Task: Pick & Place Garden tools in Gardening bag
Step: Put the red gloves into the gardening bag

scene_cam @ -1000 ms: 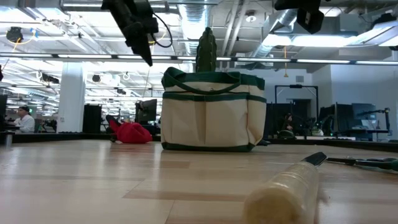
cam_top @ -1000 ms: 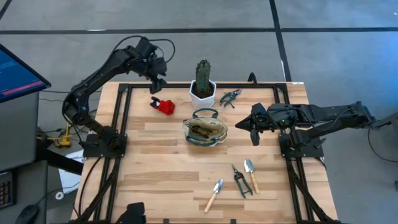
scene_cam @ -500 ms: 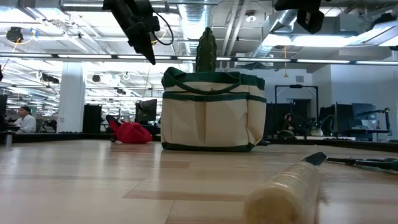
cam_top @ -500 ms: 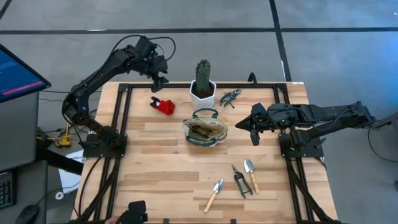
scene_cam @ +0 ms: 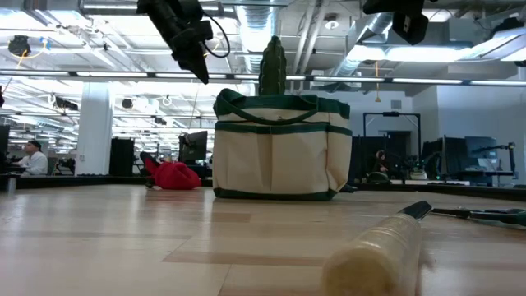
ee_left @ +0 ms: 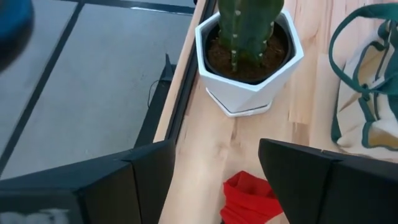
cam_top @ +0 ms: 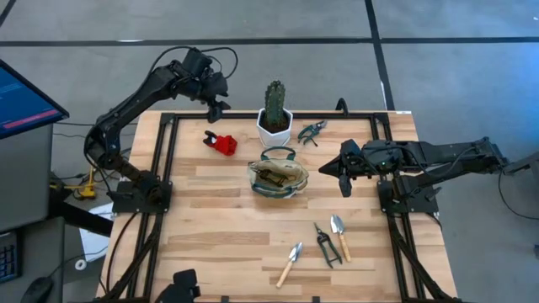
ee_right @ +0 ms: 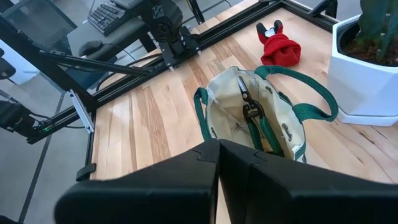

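The cream gardening bag [cam_top: 278, 175] with green trim stands at the table's middle, with dark shears and other tools inside [ee_right: 249, 112]. A bunched red cloth piece [cam_top: 221, 143] lies on the table left of the bag. My left gripper [cam_top: 217, 108] hangs open high above it, near the far edge; the red piece [ee_left: 252, 196] shows below and between its fingers. My right gripper [cam_top: 330, 168] is shut and empty, raised just right of the bag [ee_right: 273, 134]. A trowel [cam_top: 339, 234], dark shears [cam_top: 325, 244] and a wooden-handled tool [cam_top: 290, 263] lie near the front edge.
A green cactus in a white hexagonal pot [cam_top: 274, 116] stands behind the bag, close to my left gripper. Small green-handled shears [cam_top: 312, 130] lie at the far right of the pot. Bare wood lies left of and in front of the bag.
My left gripper has drifted a little toward the table's right, toward the cactus, staying open and high. Nothing else has moved.
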{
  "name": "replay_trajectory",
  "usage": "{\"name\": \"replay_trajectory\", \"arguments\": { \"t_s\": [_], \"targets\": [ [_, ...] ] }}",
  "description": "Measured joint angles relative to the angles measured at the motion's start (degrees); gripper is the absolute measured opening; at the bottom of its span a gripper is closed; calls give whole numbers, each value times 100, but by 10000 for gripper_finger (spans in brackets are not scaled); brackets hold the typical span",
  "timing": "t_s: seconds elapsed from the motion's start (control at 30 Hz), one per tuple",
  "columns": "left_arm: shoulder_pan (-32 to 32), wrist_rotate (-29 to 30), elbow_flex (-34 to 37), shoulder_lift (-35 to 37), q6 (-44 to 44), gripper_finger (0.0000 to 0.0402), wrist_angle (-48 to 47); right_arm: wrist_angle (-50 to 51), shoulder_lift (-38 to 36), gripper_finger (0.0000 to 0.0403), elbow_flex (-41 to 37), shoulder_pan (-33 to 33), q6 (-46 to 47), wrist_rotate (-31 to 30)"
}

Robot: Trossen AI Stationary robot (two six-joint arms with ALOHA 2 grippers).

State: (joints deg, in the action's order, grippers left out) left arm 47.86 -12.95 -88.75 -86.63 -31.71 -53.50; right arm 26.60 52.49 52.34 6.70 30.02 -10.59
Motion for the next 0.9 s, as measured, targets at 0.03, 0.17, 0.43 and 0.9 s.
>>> {"name": "replay_trajectory", "arguments": {
  "t_s": [0.03,0.17,0.43,0.9],
  "targets": [
    [0,1,-1,0,51,222,4,0,0,0,0,0,0,0],
    [0,0,0,0,70,222,143,-1,0,0,0,0,0,0],
    [0,0,2,0,204,225,396,-1,0,0,0,0,0,0],
    [-177,1748,48,-66,-1875,207,94,-1,0,0,0,-13,0,0]
  ]
}}
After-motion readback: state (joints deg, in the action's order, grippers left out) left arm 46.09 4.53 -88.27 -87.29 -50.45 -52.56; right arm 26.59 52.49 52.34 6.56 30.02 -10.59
